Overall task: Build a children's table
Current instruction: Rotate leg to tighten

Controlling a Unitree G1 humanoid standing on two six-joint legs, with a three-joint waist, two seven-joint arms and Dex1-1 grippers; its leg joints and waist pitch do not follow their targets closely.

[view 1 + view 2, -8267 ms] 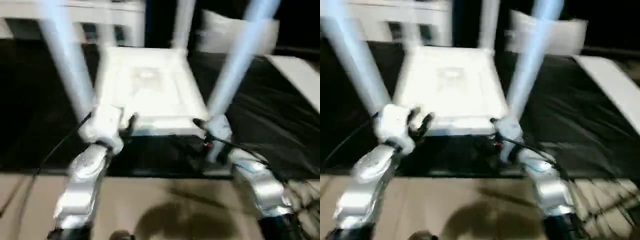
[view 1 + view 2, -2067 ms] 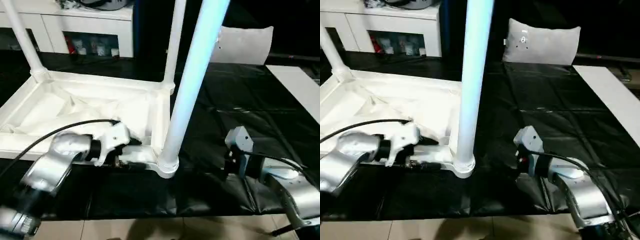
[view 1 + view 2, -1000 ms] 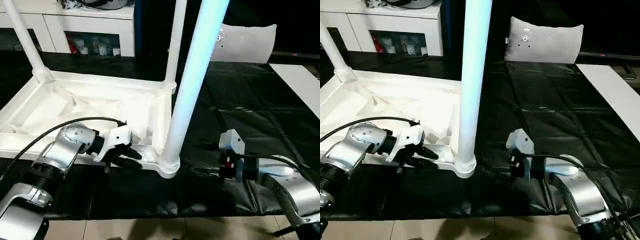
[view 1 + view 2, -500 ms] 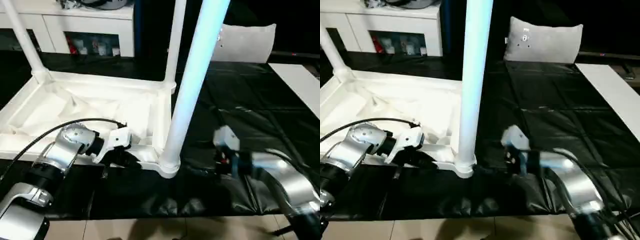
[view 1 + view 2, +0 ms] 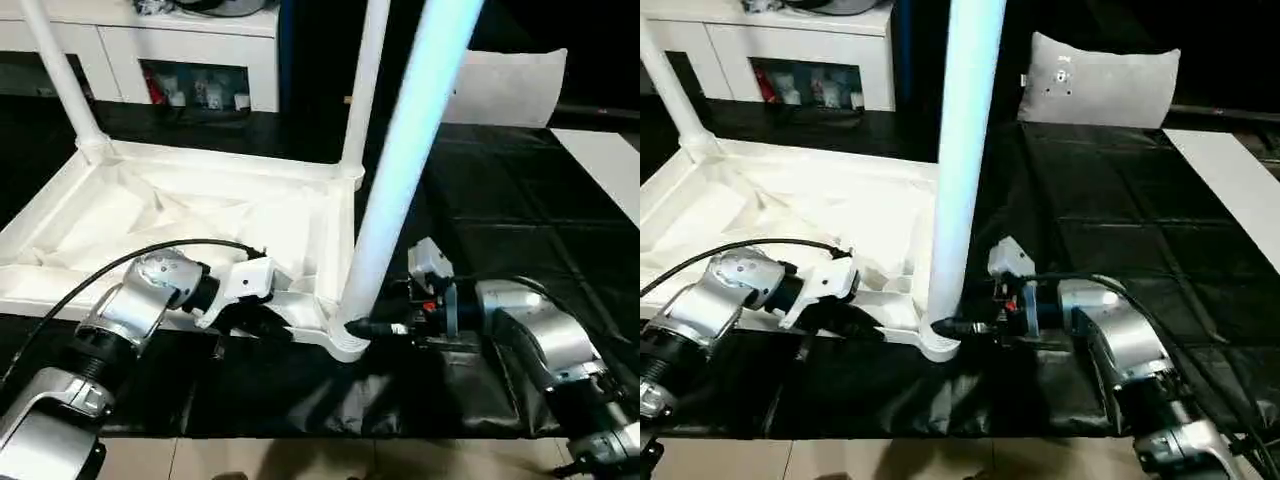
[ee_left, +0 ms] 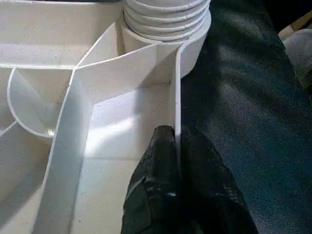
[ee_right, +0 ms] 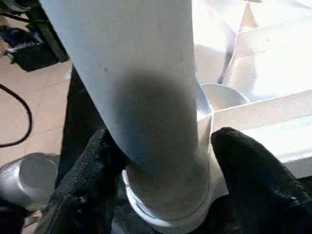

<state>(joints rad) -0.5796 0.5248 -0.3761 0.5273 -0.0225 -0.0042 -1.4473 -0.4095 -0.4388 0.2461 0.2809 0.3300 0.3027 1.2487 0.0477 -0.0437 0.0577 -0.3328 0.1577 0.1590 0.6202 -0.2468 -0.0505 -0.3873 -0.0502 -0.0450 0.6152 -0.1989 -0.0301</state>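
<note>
3 legs (image 5: pixel 410 170) upright — table (image 5: pixel 190 215) inverted

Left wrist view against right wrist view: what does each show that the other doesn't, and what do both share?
The left wrist view has the left end effector shut on the table top's thin side wall, with the ribbed underside beside it and black sheeting alongside.

The right wrist view has the right end effector with a black finger on either side of the near leg, low by its base, plus tan floor and a cable.

Both show the leg's ringed base seated in the corner socket.
</note>
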